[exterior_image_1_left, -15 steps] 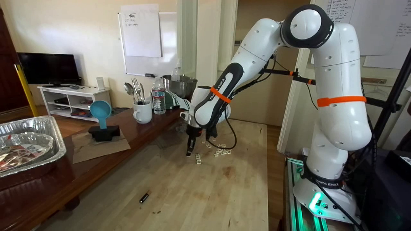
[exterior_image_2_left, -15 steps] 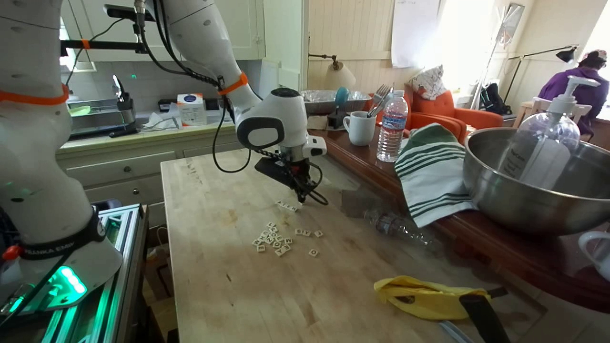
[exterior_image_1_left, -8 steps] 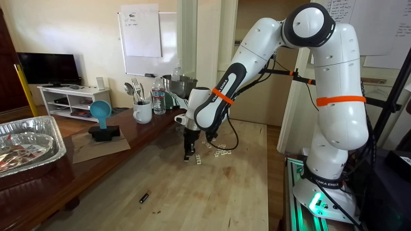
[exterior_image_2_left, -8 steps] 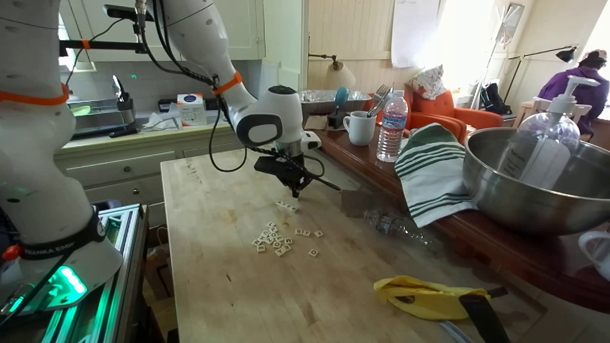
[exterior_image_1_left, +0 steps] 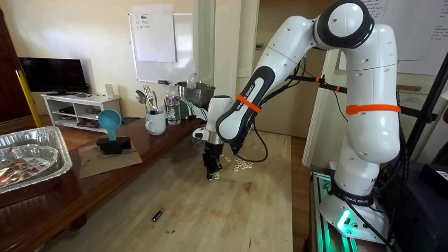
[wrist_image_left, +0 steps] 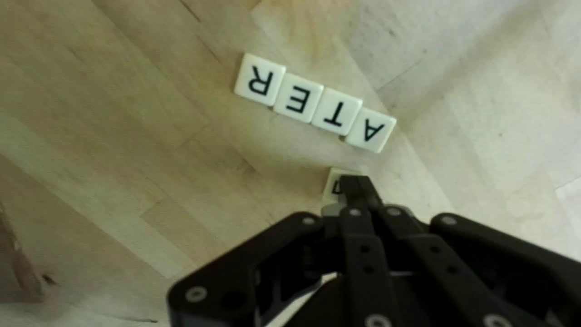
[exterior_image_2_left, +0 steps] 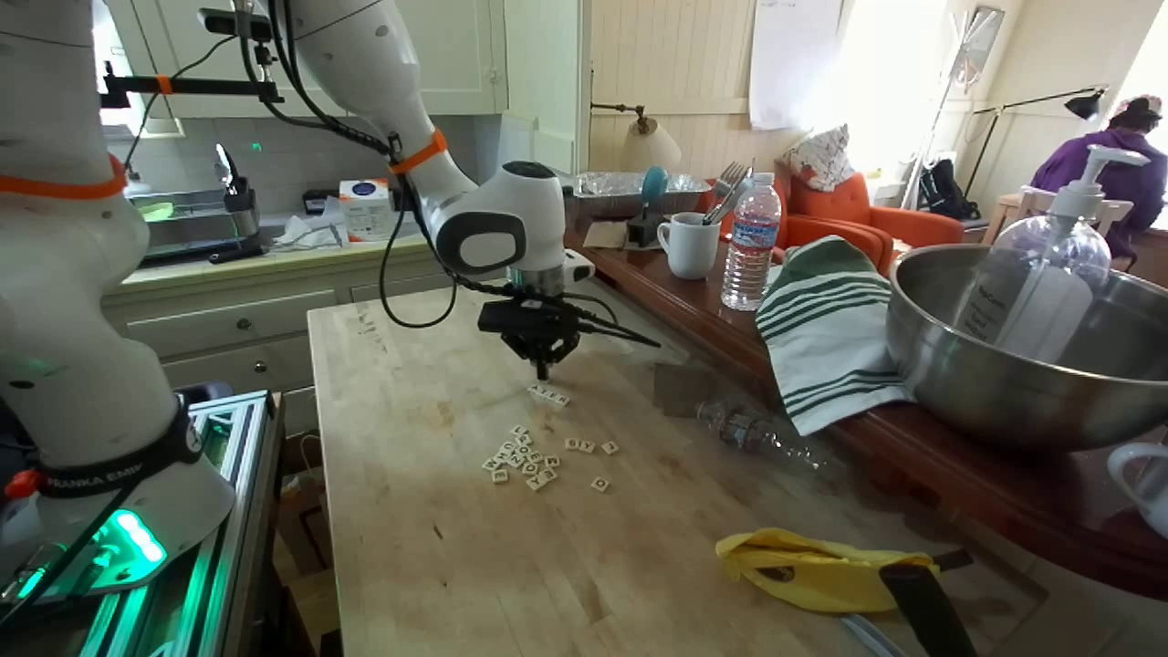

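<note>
The wooden surface (exterior_image_2_left: 456, 584) runs alongside a dark red ledge (exterior_image_1_left: 154, 145) that bears a steel bowl (exterior_image_2_left: 1013, 392), and on that surface a yellow pouch (exterior_image_2_left: 812, 575) lies well apart from the pincer (wrist_image_left: 356, 180), which is pressed together low down. Nearby lie a loose cluster of letter tiles (exterior_image_2_left: 530, 469) and a row of four (wrist_image_left: 322, 106) reading ATER, with a battery (exterior_image_1_left: 157, 214) farther off. A single tile (wrist_image_left: 334, 183) sits beside that row, partly hidden by the pincer's tips, and I cannot tell whether they touch it.
</note>
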